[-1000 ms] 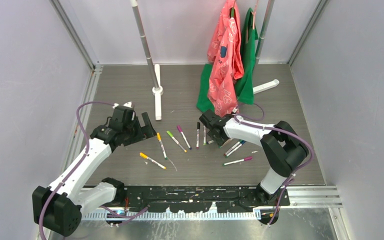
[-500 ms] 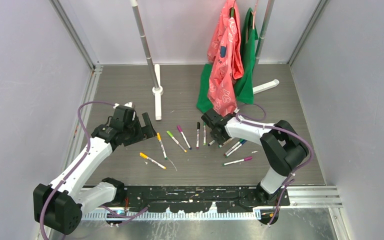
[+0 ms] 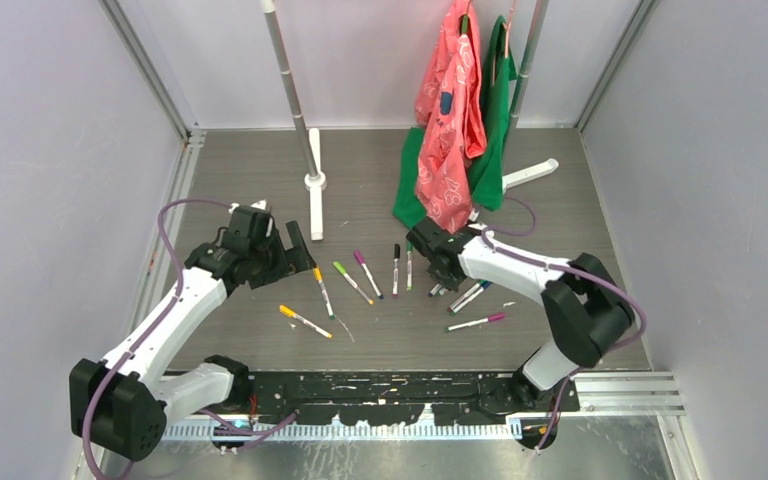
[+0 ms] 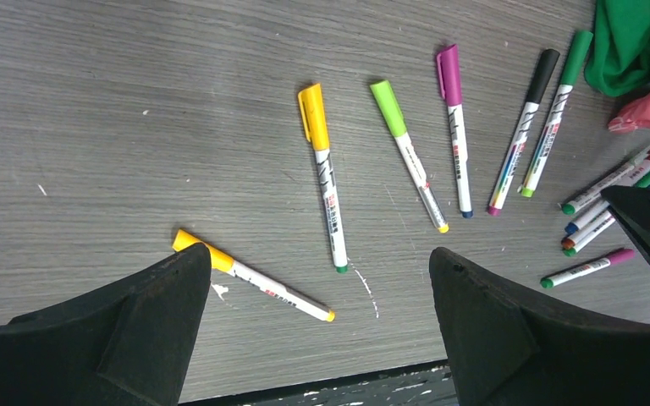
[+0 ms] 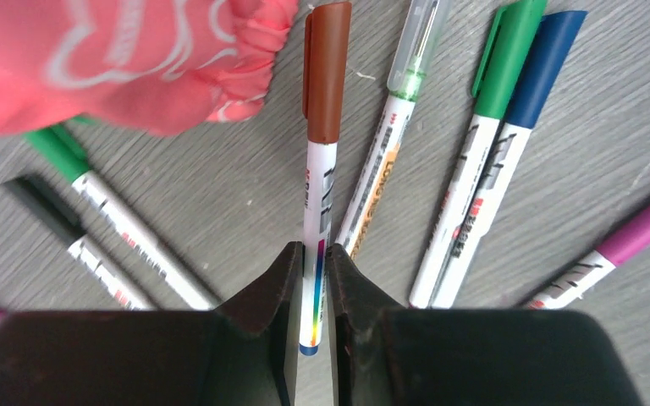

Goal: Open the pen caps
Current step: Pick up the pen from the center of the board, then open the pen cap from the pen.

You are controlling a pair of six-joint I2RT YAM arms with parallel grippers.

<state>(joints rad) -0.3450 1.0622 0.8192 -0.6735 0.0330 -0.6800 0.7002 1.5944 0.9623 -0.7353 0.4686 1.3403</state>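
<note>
my right tool (image 5: 311, 288) is pinched almost shut on the brown-capped pen (image 5: 316, 203). its two fingers (image 5: 271, 313) press on either side of the white barrel near the tail end. the pen is held just above the grey worktop (image 5: 220, 194), and the brown cap (image 5: 326, 72) is seated on it, pointing to 12 o'clock in the right wrist view, just beside the hem of the pink cloth (image 5: 118, 59). toward 1 o'clock from the grip lies a clear-capped pen (image 5: 389, 144), its tail nearly touching the held barrel. toward 2 o'clock a green-capped pen (image 5: 508, 59) and a blue-capped pen (image 5: 546, 68) lie side by side, barrels touching. a magenta-capped pen (image 5: 635, 237) sits out at 3 o'clock, and a second green-capped pen (image 5: 59, 148) and a black-capped pen (image 5: 38, 207) lie at about 9 to 10 o'clock. every cap i can see is on its pen. my left tool (image 4: 317, 254) stands spread wide, gripping nothing and touching nothing, hovering over the worktop. in its view a yellow-capped pen (image 4: 330, 211) lies between the fingers (image 4: 135, 338) toward 12 o'clock. an orange-capped pen (image 4: 262, 288) lies at 8 o'clock with its cap end beside the left-hand finger, and a lime-capped pen (image 4: 415, 169) lies at 1 o'clock. from the top camera the left tool (image 3: 285, 250) is at the 9 o'clock end of the fan of pens and the right tool (image 3: 435, 270) is on the 3 o'clock side.
</note>
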